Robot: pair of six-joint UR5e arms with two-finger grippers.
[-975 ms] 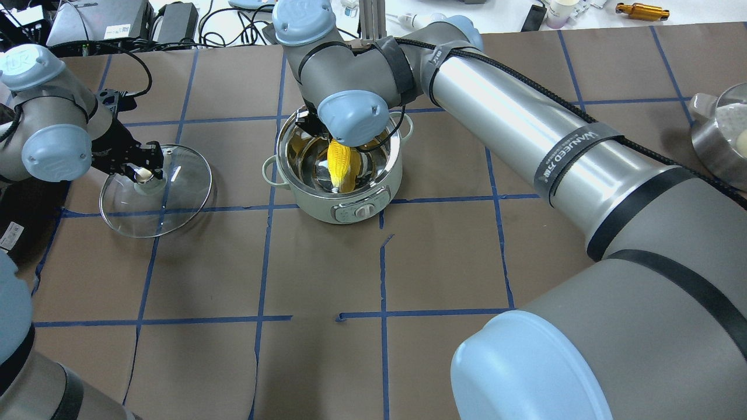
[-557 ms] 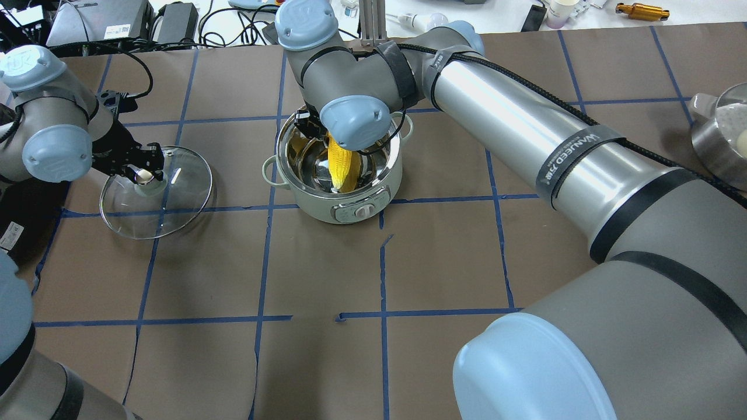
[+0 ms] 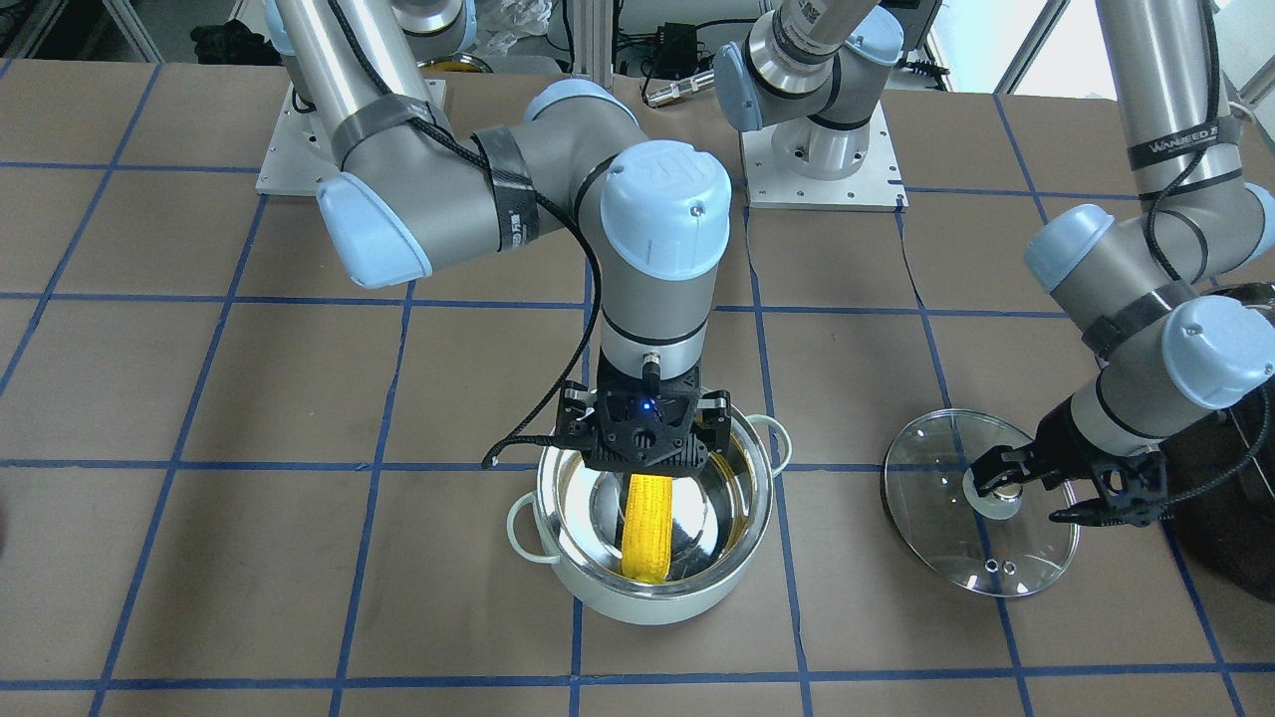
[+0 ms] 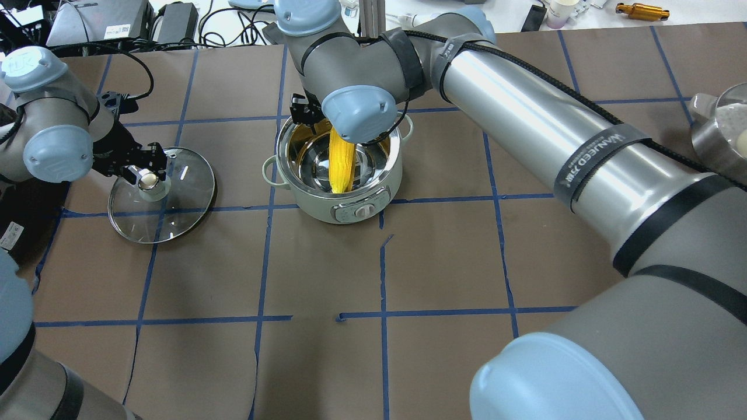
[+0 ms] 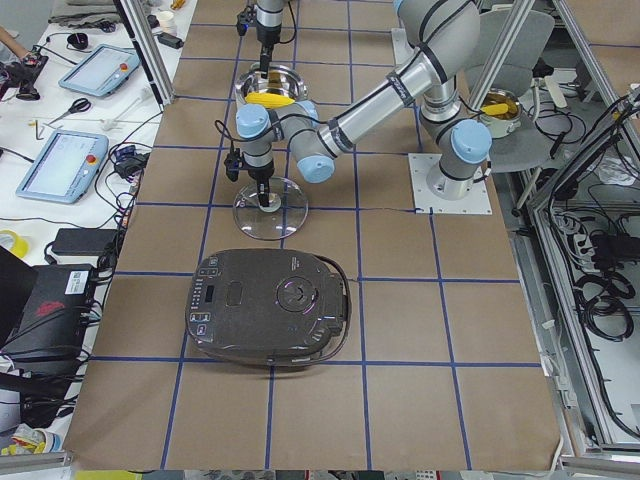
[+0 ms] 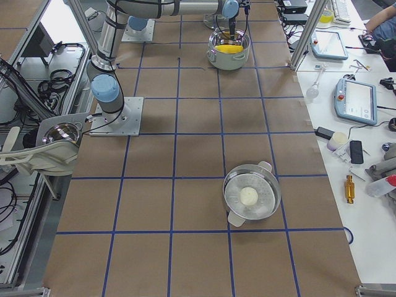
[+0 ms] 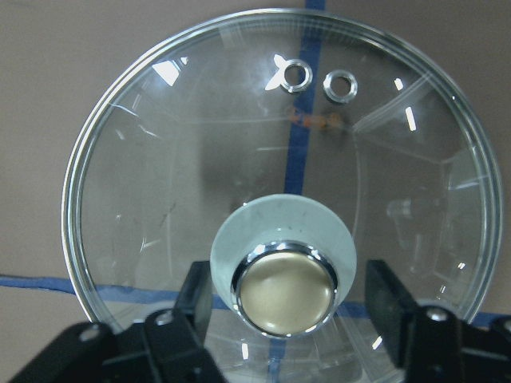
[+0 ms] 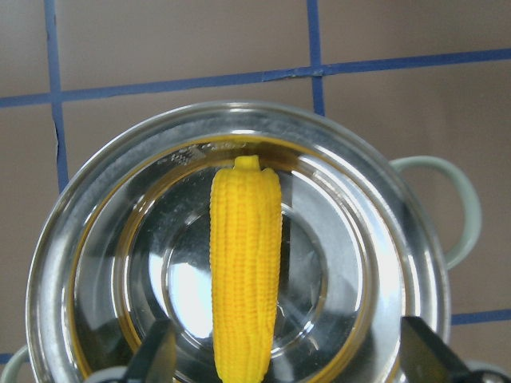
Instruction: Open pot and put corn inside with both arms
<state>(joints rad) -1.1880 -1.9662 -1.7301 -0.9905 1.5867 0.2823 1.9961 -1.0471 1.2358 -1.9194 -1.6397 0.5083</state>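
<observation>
The mint-green pot (image 3: pixel 647 607) stands open mid-table; it also shows in the overhead view (image 4: pixel 327 207). The yellow corn (image 3: pixel 647 523) lies inside it, leaning on the steel wall, as the overhead view (image 4: pixel 341 166) and right wrist view (image 8: pixel 243 271) show. My right gripper (image 3: pixel 645 458) hovers over the pot's rim, open, with its fingers (image 8: pixel 156 359) wide apart and off the corn. The glass lid (image 3: pixel 981 548) lies flat on the table to the pot's left. My left gripper (image 7: pixel 291 279) is open, straddling the brass knob (image 7: pixel 283 295) with a gap on each side.
A large black appliance (image 5: pixel 270 305) sits at the table's left end, beyond the lid. A steel pot with a white ball inside (image 6: pixel 250 197) stands far to the right. Operators' benches with tablets and cables (image 5: pixel 60 165) run along the far edge.
The lid has settled from a tilt to lying flat, shifted slightly right. My right wrist has drawn back and up a little, so more of the corn shows in the pot.
</observation>
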